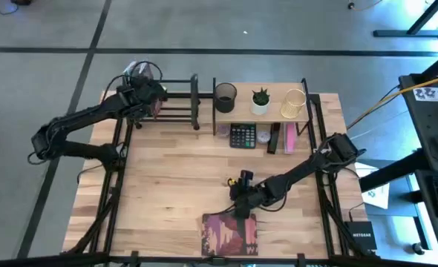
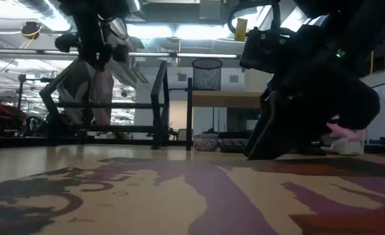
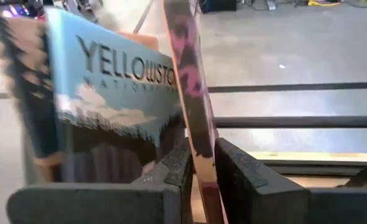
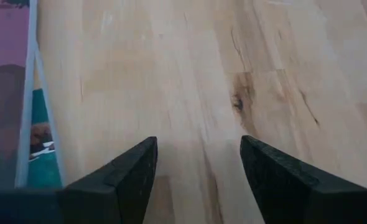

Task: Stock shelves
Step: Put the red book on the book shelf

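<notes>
left gripper (image 3: 199,180) jaws squeeze thin book (image 3: 190,81) over book rack (image 1: 176,104) | right gripper (image 4: 196,168) jaws open, empty | risk: book slips, tips over

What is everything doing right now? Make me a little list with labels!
Left gripper: shut on a thin pink book, at the black book rack
Beside that book: a Yellowstone book
Right gripper: open, low over the bare wooden table
Near the right gripper: a flat stack of books at the table's front edge
Wooden shelf, on top: black mesh cup, small potted plant, gold wire cup
Under the shelf: calculator
</notes>
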`<state>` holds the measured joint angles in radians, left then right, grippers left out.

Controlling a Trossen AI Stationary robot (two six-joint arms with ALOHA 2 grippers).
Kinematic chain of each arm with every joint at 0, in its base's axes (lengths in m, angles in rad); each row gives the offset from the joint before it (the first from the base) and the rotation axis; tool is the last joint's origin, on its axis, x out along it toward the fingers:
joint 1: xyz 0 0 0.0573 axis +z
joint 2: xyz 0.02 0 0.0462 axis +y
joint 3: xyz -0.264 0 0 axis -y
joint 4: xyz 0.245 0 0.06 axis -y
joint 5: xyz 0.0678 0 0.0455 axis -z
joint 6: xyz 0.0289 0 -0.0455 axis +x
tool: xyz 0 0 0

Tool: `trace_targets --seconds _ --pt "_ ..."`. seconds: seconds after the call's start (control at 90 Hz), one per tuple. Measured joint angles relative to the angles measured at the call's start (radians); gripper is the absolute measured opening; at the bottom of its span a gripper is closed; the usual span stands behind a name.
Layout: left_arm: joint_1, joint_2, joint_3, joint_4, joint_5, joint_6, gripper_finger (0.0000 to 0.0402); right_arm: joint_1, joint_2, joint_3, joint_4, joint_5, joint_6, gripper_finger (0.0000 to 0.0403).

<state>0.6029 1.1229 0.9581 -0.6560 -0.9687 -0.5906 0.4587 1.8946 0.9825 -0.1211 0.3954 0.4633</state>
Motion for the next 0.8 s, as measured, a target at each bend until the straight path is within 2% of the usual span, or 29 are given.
trace_targets --seconds 0.3,0.522,0.644,0.8 --pt "-0.025 -0.118 0.073 -0.057 -0.037 0.072 0.0047 0.000 0.000 0.000 0.000 0.001 0.000 0.0218" --pt "-0.150 -0.163 0.171 -0.043 -0.095 0.179 0.0027 0.000 0.000 0.000 0.001 0.003 -0.001 0.0218" --pt "-0.273 -0.134 0.178 0.027 -0.079 0.242 0.0010 0.000 0.000 0.000 0.002 0.003 -0.013 0.0218" --pt "-0.388 0.005 0.178 0.024 -0.046 0.215 0.0001 -0.001 0.000 0.000 0.020 0.003 -0.026 0.0218"
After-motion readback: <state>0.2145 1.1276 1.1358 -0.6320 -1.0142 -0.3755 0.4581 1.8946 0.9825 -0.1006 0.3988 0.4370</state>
